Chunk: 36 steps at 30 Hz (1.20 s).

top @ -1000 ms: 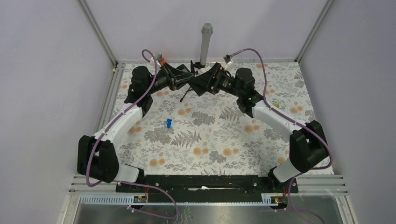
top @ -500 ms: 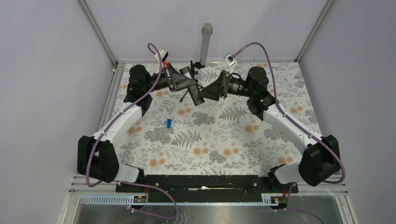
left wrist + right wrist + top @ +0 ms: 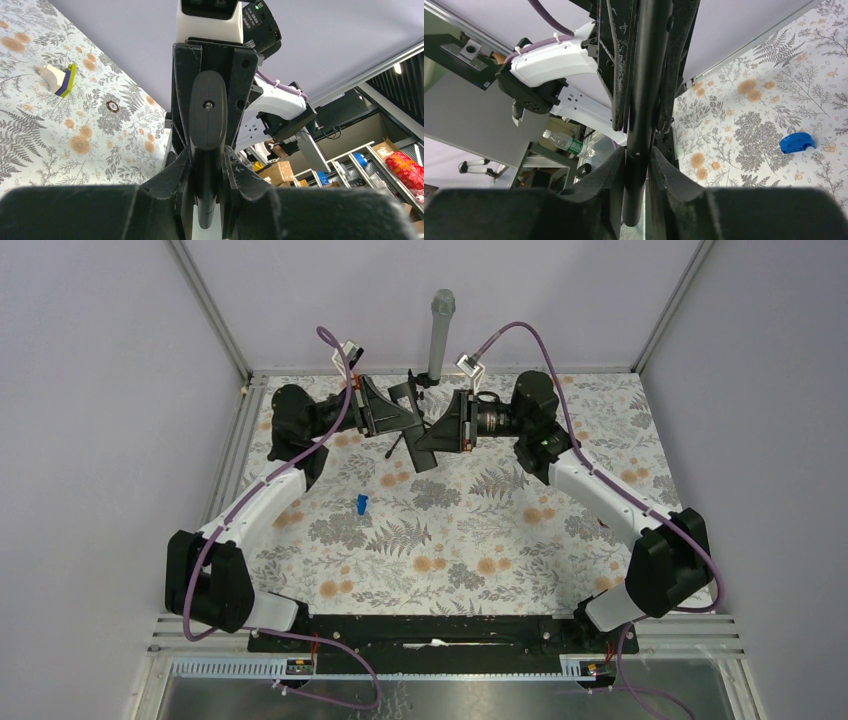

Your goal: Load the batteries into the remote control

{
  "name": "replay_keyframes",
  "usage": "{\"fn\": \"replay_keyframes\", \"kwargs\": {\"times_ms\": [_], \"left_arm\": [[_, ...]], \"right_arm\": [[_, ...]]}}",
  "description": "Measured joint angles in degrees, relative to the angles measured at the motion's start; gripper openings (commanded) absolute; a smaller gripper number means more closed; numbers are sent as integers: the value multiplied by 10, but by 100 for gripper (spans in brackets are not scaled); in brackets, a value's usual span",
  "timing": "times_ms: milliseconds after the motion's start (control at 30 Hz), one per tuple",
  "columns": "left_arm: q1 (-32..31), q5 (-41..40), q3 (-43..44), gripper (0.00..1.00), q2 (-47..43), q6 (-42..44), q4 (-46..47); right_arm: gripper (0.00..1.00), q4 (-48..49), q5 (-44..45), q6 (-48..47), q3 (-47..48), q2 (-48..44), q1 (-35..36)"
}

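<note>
The remote control (image 3: 207,115), a slim black bar, hangs in the air over the far middle of the table. In the right wrist view the remote control (image 3: 644,85) shows edge-on. My left gripper (image 3: 208,165) is shut on the middle of it, the fingers pressed to both sides. From the opposite side my right gripper (image 3: 636,165) is shut on its thin edge. In the top view the left gripper (image 3: 410,425) and right gripper (image 3: 430,440) meet tip to tip around the remote control (image 3: 418,432). The batteries are out of view.
A small blue piece (image 3: 360,503) lies on the floral cloth left of centre, also in the right wrist view (image 3: 796,142). A white block with a yellow-green and purple edge (image 3: 60,80) lies on the cloth. A grey post (image 3: 441,335) stands behind the grippers.
My right gripper has closed its jaws on the remote, and the right arm has risen a little and turned. The left gripper has kept its grip and also risen a little and turned.
</note>
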Motion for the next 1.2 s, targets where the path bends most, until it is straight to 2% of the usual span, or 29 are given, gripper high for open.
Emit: {"fn": "replay_keyframes", "kwargs": {"times_ms": [67,100,233,300,333,367,500,667,800,900,1100,1133,1200], "left_arm": [[1,0,0,26,0,2,3],[1,0,0,34,-1,5,5],[0,-10,0,76,-11,34,-29],[-2,-24,4,86,-23,69,-90],[-3,-36,9,96,-28,97,-132],[-3,-49,16,99,-33,126,-173],[7,-130,50,99,-47,242,-339],[52,-268,55,99,-74,339,-504],[72,-354,54,99,-102,385,-577],[71,-401,54,99,-126,409,-610],[72,-450,55,99,-152,435,-652],[73,-454,55,99,-152,436,-657],[73,-462,56,99,-152,438,-672]], "right_arm": [[7,9,0,11,0,1,2],[0,9,3,17,0,2,3],[0,10,25,18,-1,4,3],[0,2,51,9,-4,3,3],[0,-14,72,-2,-7,1,3],[0,-30,92,-14,-11,-3,3],[0,-141,199,-77,-28,-30,2],[0,-310,399,-169,-49,-58,2],[0,-413,580,-204,-84,-43,2],[0,-466,677,-221,-101,1,0],[0,-533,795,-241,-104,96,0],[3,-538,805,-243,-104,105,0],[19,-549,826,-249,-103,120,0]]}}
